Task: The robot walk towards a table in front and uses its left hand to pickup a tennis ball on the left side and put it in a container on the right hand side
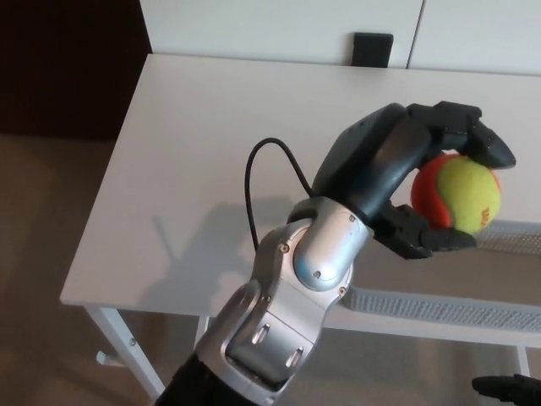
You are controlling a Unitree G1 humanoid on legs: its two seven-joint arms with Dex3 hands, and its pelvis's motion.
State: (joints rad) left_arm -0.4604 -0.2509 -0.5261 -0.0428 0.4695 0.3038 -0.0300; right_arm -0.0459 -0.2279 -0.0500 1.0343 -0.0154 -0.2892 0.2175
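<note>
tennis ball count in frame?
1. The tennis ball is gripped in the left robot hand, above the mesh container at the table's right side. The arm hides part of the container, so another could be out of sight.

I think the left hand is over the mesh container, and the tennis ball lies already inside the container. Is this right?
Not quite. The left hand is over the mesh container, but the tennis ball is not inside it. The head view shows the hand gripping the ball.
</note>
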